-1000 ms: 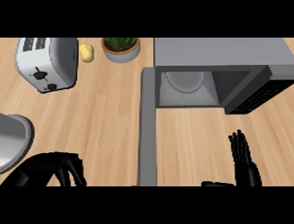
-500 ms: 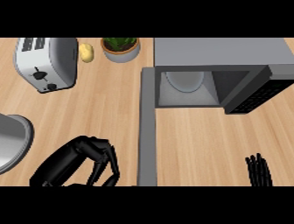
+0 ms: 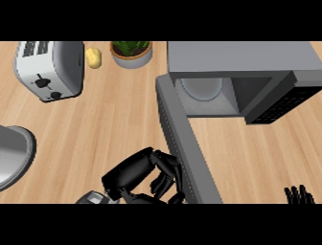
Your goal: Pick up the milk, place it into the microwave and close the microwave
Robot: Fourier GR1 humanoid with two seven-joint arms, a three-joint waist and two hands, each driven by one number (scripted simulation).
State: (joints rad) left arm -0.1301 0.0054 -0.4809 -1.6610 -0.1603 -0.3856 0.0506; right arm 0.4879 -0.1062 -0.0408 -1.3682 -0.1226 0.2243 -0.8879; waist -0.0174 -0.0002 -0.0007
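Pale wood-grain table [image 3: 107, 119] fills your view from above, seen steeply downward. At the upper right sits a grey microwave [image 3: 242, 60] with its door [image 3: 185, 143] swung wide open toward you, so the door reads as a long grey slab running down the middle of the view; inside the cavity you can make out a pale round turntable plate [image 3: 201, 88]. At the upper left stands a silver toaster [image 3: 51, 69], with a small yellow item [image 3: 94, 57] and a potted plant [image 3: 131, 51] just beside it along the far edge. A large metal pot [image 3: 1, 155] is cut off by the left edge. Your left hand [image 3: 139, 174] is low in the view, just left of the open door and close against it, its fingers curled; whether they are clamped on anything cannot be told from here. The milk itself is not visible anywhere, neither on the table nor in the microwave; if it is held, the hand hides it. Your right hand [image 3: 300, 195] shows only as fingertips at the lower right edge, fingers straight and slightly apart, resting. The left hand is now pushing the door, which is already swinging closed: the push could jar whatever the hand holds. Closing the door before the milk is confirmed inside would also spoil the task
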